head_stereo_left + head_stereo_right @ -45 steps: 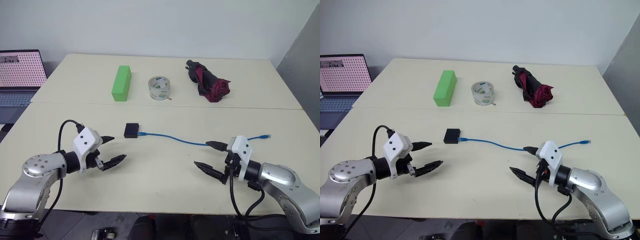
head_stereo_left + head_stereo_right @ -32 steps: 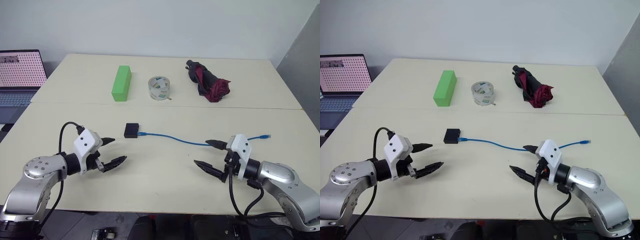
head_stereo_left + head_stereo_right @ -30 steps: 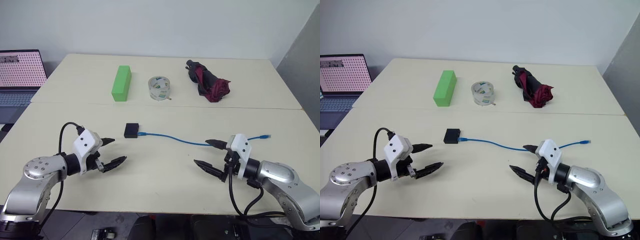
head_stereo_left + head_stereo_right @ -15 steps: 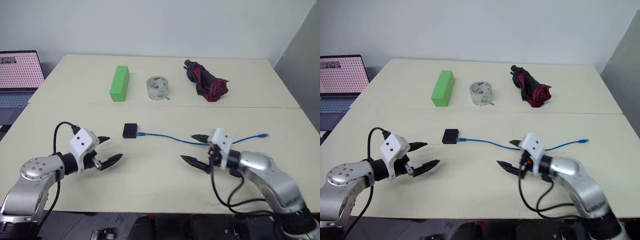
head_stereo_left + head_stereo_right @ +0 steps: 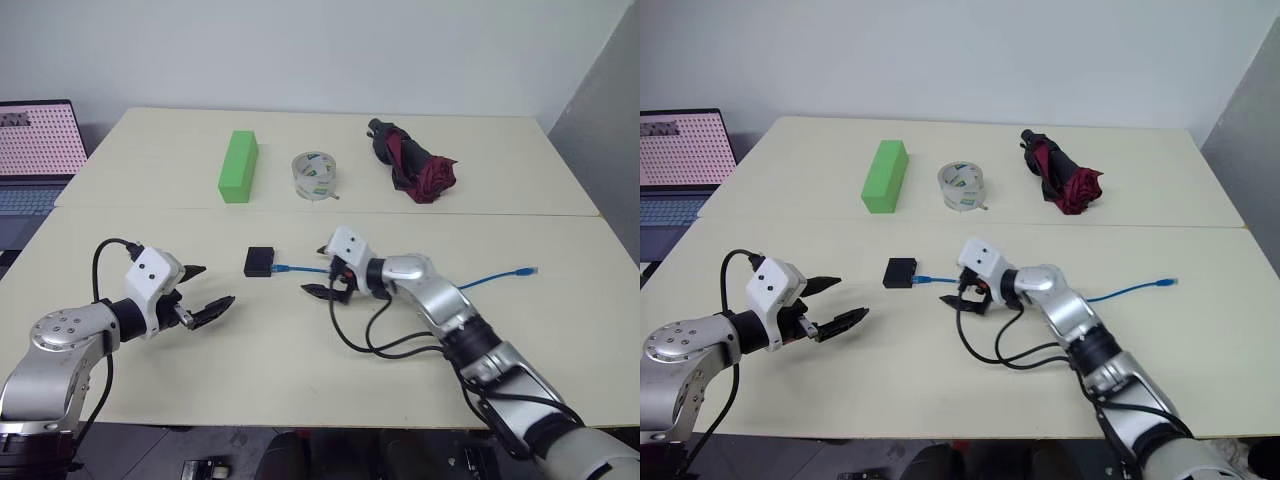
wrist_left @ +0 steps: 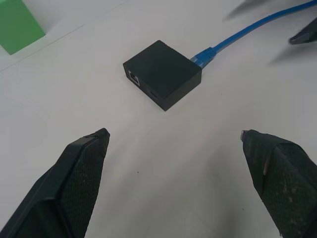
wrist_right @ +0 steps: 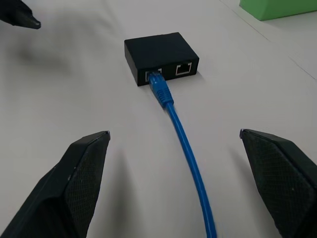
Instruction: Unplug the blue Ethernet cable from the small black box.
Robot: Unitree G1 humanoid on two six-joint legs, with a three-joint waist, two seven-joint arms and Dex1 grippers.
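1. My left gripper (image 5: 205,290) hovers over the table (image 5: 300,370) with its jaws spread wide and nothing between them.
2. Ahead of those open jaws, a little way off, sits the small black box (image 5: 260,261), flat on the table; my left wrist view frames it between the two fingertips (image 6: 81,168), well clear of both.
3. The blue Ethernet cable (image 5: 300,269) is plugged into the box's side facing my right gripper, next to a free port.
4. From the plug, the cable runs straight into the gap of my right gripper (image 5: 325,271), whose jaws stand wide apart, one on each side of the cord, neither touching it as far as I can see.
5. Beyond that gripper, the cable trails on across the table, ending loose at its far plug (image 5: 530,270).
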